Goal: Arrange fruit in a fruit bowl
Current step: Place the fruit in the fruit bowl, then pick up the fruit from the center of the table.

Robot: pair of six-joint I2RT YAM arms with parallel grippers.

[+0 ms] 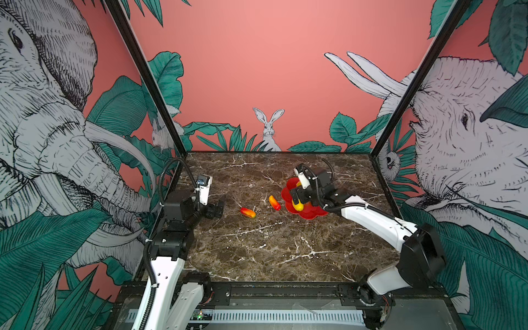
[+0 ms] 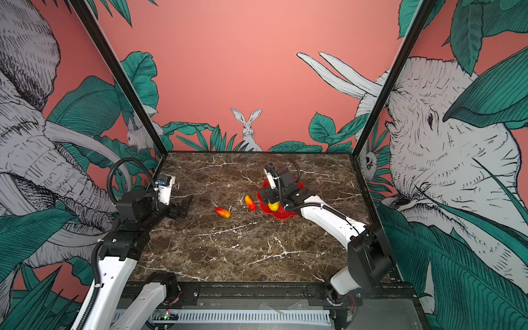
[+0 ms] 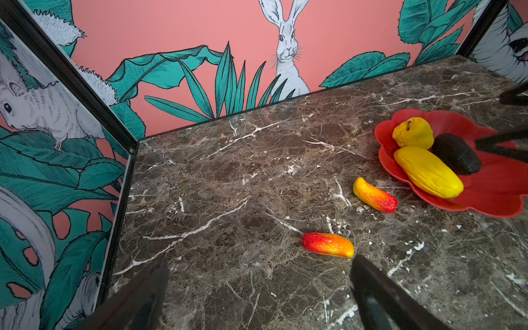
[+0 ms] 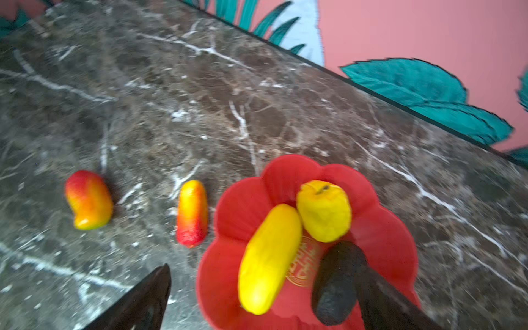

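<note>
The red flower-shaped fruit bowl [image 1: 310, 213] [image 2: 283, 215] [image 3: 485, 197] [image 4: 383, 237] sits right of the table's middle. In it lie a long yellow fruit [image 1: 297, 205] [image 4: 268, 257], a round yellow fruit with a dark stem [image 3: 413, 133] [image 4: 324, 211] and a black oval fruit [image 3: 457, 154] [image 4: 335, 283]. My right gripper [image 1: 298, 196] [image 4: 264, 270] hangs open just above the bowl, holding nothing, one finger beside the black oval. Two red-orange oblong fruits [image 1: 248, 212] [image 1: 274, 202] [image 3: 328, 245] [image 3: 375, 195] lie on the table left of the bowl. My left gripper [image 1: 217, 208] [image 3: 260, 258] is open at the left, short of the nearer oblong.
The brown marble table [image 1: 271, 251] is closed in by illustrated walls at the back and both sides, with black frame posts [image 1: 148, 85] at the far corners. The right arm [image 1: 371, 217] reaches in from the front right, and the left arm [image 1: 177, 211] stands along the left edge.
</note>
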